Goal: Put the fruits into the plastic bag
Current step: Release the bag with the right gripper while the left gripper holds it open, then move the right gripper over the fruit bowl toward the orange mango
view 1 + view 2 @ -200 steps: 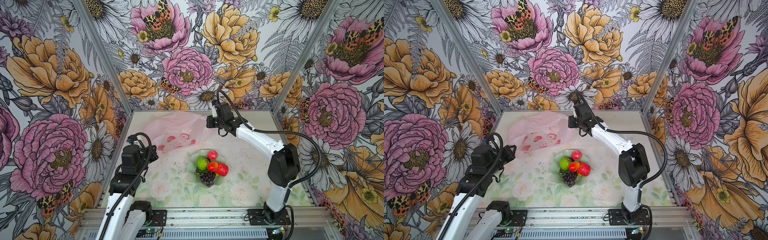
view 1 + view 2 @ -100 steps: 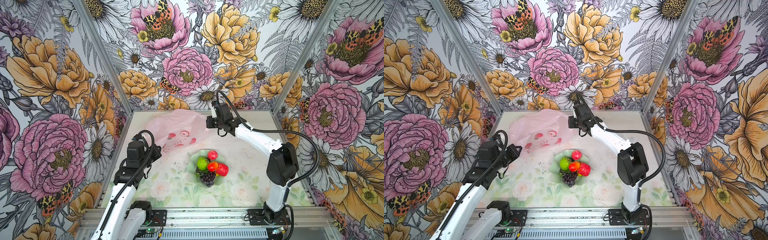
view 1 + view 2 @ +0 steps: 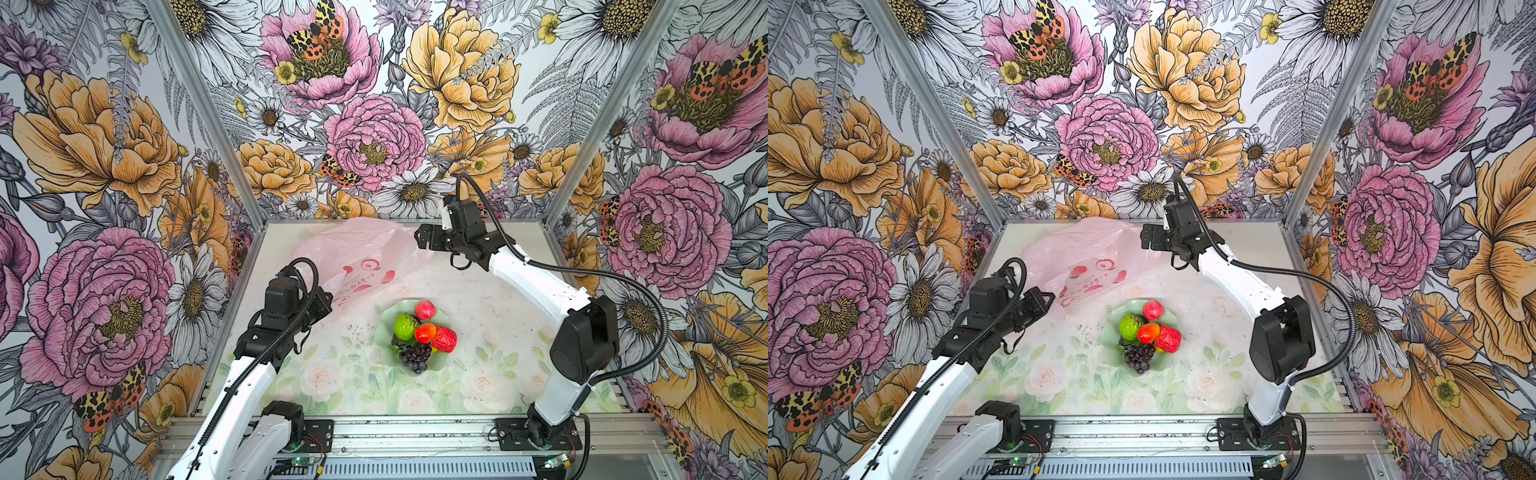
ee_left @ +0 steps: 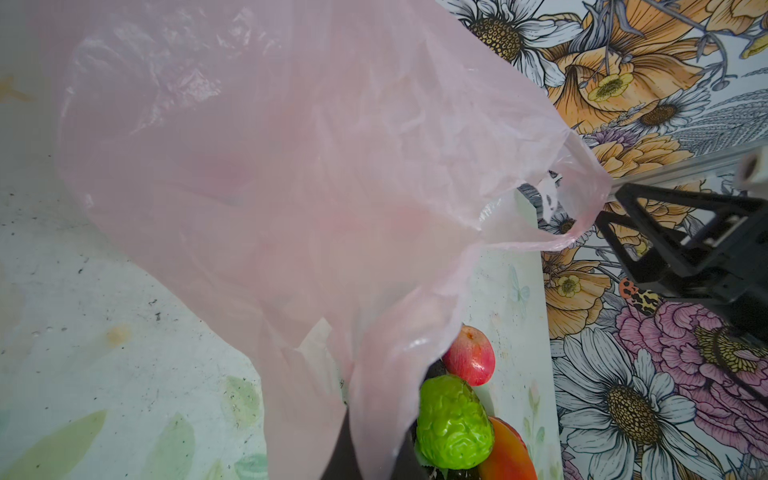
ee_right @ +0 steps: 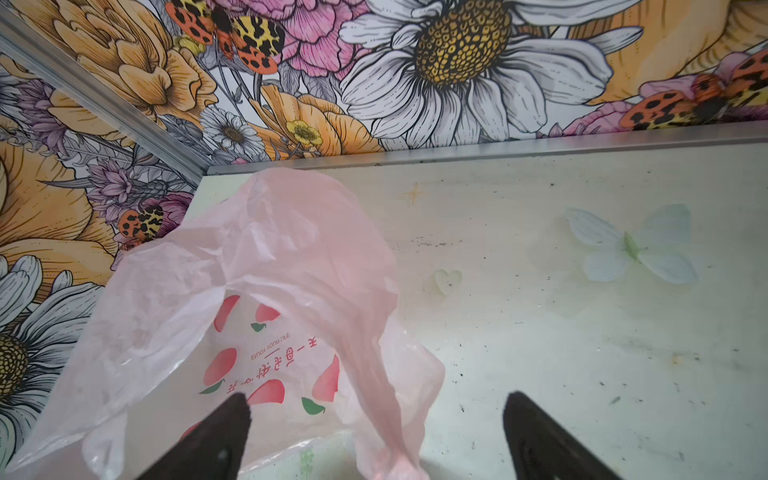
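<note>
The plastic bag (image 3: 357, 249) is thin pale pink film with red prints, puffed up at the back left of the table in both top views. My left gripper (image 3: 326, 300) is shut on its near edge. In the left wrist view the film (image 4: 291, 187) runs down between the jaws, whose dark tips show at the bottom edge. My right gripper (image 3: 419, 240) stands open at the bag's far right corner. A loose handle strip (image 5: 374, 399) hangs between its spread fingers (image 5: 224, 432), unclamped. The fruits lie piled on a pale green dish (image 3: 384, 336): pink-red ball (image 3: 425, 309), bumpy green (image 3: 406, 326), orange-red (image 3: 424, 332), glossy red (image 3: 444, 338) and a grape bunch (image 3: 415, 356).
Flowered walls close in the table at the back and on both sides, with a metal rail (image 3: 415, 432) along the front. The right arm's elbow (image 3: 582, 340) stands right of the dish. The left wrist view also shows the green fruit (image 4: 453, 422) and the pink-red ball (image 4: 469, 355) just beside the bag's edge.
My right gripper has opened and let go of the bag's handle. The left arm has carried its edge of the bag a little to the right, toward the dish.
</note>
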### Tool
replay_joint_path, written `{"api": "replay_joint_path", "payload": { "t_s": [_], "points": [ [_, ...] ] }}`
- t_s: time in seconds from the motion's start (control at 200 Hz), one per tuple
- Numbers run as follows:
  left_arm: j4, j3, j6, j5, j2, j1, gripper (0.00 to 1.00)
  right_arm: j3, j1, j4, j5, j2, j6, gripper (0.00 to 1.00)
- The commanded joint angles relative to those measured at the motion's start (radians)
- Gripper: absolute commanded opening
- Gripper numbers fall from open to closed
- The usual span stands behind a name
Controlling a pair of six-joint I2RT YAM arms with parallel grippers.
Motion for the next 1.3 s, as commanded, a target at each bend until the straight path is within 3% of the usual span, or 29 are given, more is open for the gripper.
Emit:
{"api": "replay_joint_path", "payload": {
  "t_s": [0.0, 0.29, 0.685, 0.976, 1.296],
  "points": [
    [0.013, 0.033, -0.011, -0.024, 0.010, -0.014, 0.00, 0.008, -0.017, -0.068, -0.005, -0.120, 0.004, 0.99],
    [0.013, 0.045, -0.011, -0.023, 0.012, -0.037, 0.00, 0.031, -0.048, -0.269, -0.084, -0.319, 0.008, 0.98],
    [-0.006, 0.065, 0.017, 0.017, 0.021, -0.043, 0.00, 0.162, -0.028, -0.746, -0.278, -0.339, 0.007, 0.95],
    [-0.042, 0.060, 0.032, 0.025, 0.001, -0.046, 0.00, 0.268, 0.098, -1.027, -0.194, -0.244, -0.097, 0.94],
    [-0.058, 0.045, 0.026, 0.027, -0.034, -0.048, 0.00, 0.273, 0.232, -1.054, -0.091, -0.168, -0.167, 0.95]
  ]
}}
